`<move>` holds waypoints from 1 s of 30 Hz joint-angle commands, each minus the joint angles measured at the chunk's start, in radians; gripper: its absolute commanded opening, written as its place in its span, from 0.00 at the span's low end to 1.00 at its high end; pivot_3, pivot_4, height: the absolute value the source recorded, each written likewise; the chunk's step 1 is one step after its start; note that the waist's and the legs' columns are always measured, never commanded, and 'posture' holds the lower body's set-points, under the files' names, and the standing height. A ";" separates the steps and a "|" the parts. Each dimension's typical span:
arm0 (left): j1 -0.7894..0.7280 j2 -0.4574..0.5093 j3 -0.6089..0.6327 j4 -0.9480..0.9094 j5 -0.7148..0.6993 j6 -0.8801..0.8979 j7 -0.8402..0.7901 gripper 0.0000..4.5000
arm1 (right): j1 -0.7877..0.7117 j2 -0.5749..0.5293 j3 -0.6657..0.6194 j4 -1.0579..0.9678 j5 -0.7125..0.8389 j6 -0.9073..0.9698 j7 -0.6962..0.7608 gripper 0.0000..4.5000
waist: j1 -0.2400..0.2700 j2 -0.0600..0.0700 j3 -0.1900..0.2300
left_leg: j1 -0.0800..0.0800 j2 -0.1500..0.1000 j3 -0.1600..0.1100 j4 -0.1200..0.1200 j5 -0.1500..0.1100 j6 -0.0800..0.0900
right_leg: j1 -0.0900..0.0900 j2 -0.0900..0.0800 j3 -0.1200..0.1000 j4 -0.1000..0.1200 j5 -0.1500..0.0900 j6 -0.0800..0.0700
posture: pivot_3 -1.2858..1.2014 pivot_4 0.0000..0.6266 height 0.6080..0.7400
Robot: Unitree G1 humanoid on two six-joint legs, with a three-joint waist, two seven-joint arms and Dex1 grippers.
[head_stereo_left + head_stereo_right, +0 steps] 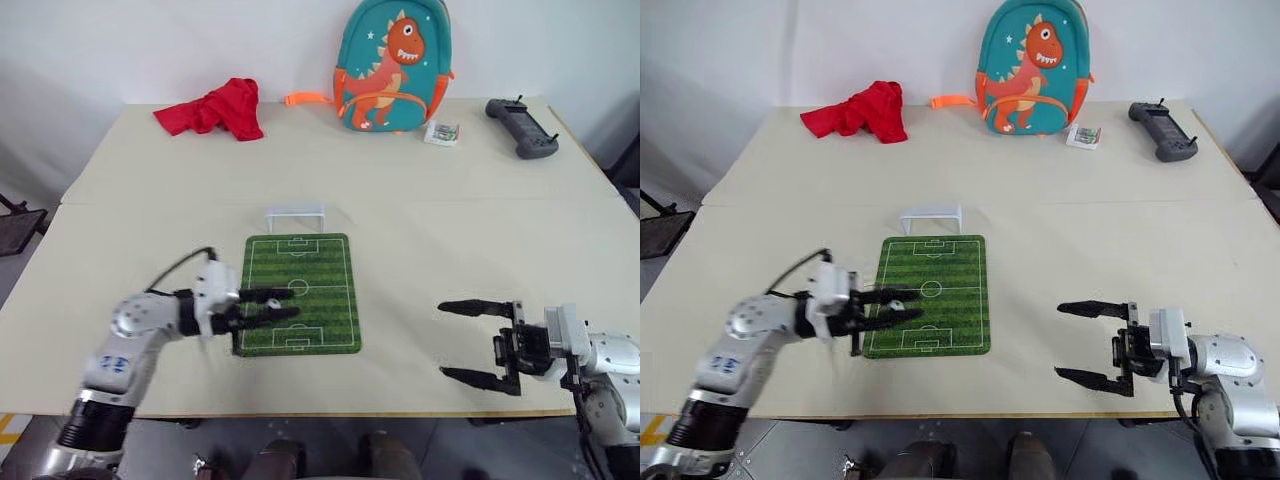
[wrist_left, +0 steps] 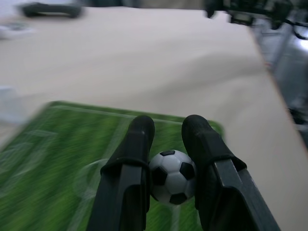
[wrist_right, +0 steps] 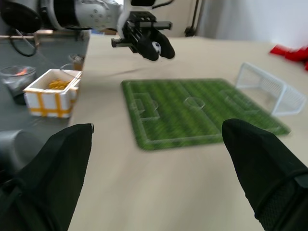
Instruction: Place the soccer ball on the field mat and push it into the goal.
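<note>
The soccer ball [image 2: 172, 175], tiny and white with black patches, sits pinched between the two black fingers of my left gripper [image 1: 285, 304]. That gripper points to the right and hovers over the near left part of the field mat [image 1: 320, 290], a green striped rectangle with white lines. The goal [image 1: 295, 212], a small pale frame, stands on the table just past the mat's far end. My right gripper [image 1: 441, 339] is open and holds nothing, over bare table to the right of the mat, pointing left. The right wrist view shows the left gripper [image 3: 154, 48] holding the ball above the mat's edge.
At the table's far side lie a red cloth [image 1: 215, 108], a teal dinosaur backpack [image 1: 392, 65], a small box [image 1: 441, 133] and a black controller [image 1: 522, 127]. A white and yellow box [image 3: 52, 91] sits beyond the table's front edge. The front edge runs just below both grippers.
</note>
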 commanded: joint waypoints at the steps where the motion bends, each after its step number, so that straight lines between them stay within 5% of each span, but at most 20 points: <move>1: -0.012 -0.002 -0.030 0.052 0.069 -0.060 -0.010 0.19 | 0.023 -0.013 -0.020 -0.057 0.024 0.016 0.019 1.00 | -0.001 0.000 0.000 | 0.000 0.000 0.000 0.000 0.000 0.000 | 0.000 0.001 0.000 0.000 0.000 0.000 | 0.52 0.24 1.00; 19: -0.021 -0.062 -0.098 0.156 0.186 -0.162 0.014 0.19 | 0.080 0.010 -0.028 -0.223 0.024 0.101 -0.170 1.00 | 0.013 -0.002 0.001 | 0.000 0.000 0.000 0.002 0.000 0.000 | 0.000 0.000 0.000 -0.001 0.000 0.000 | 0.52 0.24 1.00; 24: -0.020 -0.080 -0.088 0.162 0.188 -0.191 0.033 0.53 | 0.073 0.015 -0.020 -0.225 0.021 0.105 -0.183 1.00 | 0.013 -0.002 0.001 | 0.000 0.000 0.000 0.002 0.000 0.000 | 0.000 0.000 0.000 -0.001 0.000 0.000 | 0.52 0.24 1.00; 30: -0.018 -0.080 -0.079 0.151 0.170 -0.189 0.026 0.53 | 0.072 0.025 -0.017 -0.212 0.017 0.100 -0.177 1.00 | 0.013 -0.002 0.001 | 0.000 0.000 0.000 0.002 0.000 0.000 | 0.000 0.000 0.000 0.000 0.000 0.000 | 0.52 0.24 1.00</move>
